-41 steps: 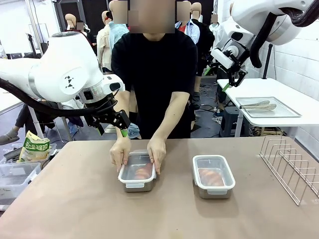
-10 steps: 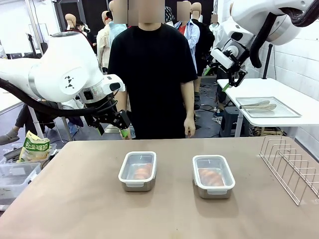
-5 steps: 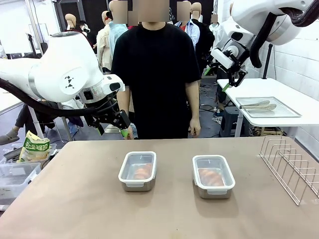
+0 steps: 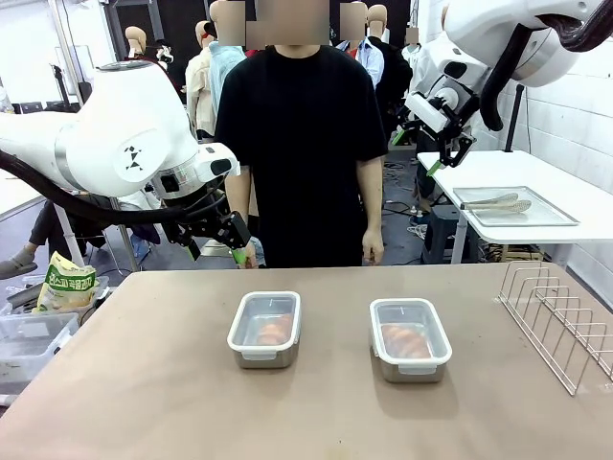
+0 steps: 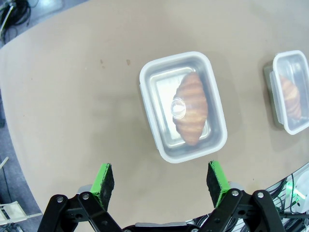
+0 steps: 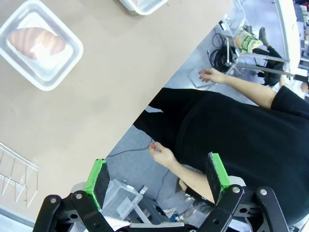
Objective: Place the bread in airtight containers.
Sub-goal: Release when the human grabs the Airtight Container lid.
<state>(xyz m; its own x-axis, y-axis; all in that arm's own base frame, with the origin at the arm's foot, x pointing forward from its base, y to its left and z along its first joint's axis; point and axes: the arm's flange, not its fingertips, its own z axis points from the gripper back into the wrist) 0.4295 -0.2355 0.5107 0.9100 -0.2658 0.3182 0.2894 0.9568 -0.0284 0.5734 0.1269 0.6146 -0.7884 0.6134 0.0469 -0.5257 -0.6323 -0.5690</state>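
Two steel airtight containers stand mid-table, the left one (image 4: pixel 261 361) and the right one (image 4: pixel 410 372), each with a clear lid on. A golden-brown bread (image 4: pixel 275 332) lies in the left tub and another bread (image 4: pixel 406 340) in the right. My left gripper (image 4: pixel 237 249) hangs open above the table's far edge, behind the left container. In the left wrist view my left gripper (image 5: pixel 159 181) looks down on that container (image 5: pixel 153 126) and its bread (image 5: pixel 191 107). My right gripper (image 4: pixel 442 158) is raised at the far right, open. From the right gripper (image 6: pixel 157 179) I see a lidded container (image 6: pixel 67 60) with bread (image 6: pixel 36 40).
A person in a black shirt stands at the far edge, hands (image 4: pixel 373 249) down at the sides. A wire rack (image 4: pixel 560 321) stands at the table's right. A side table holds a steel tray with tongs (image 4: pixel 512 206). A snack bag (image 4: pixel 65 285) and a plastic bin (image 4: pixel 29 340) are at left.
About four seconds ago the person's hands were on the left container's lid; they have since been withdrawn and the person stands upright. Neither arm has moved.
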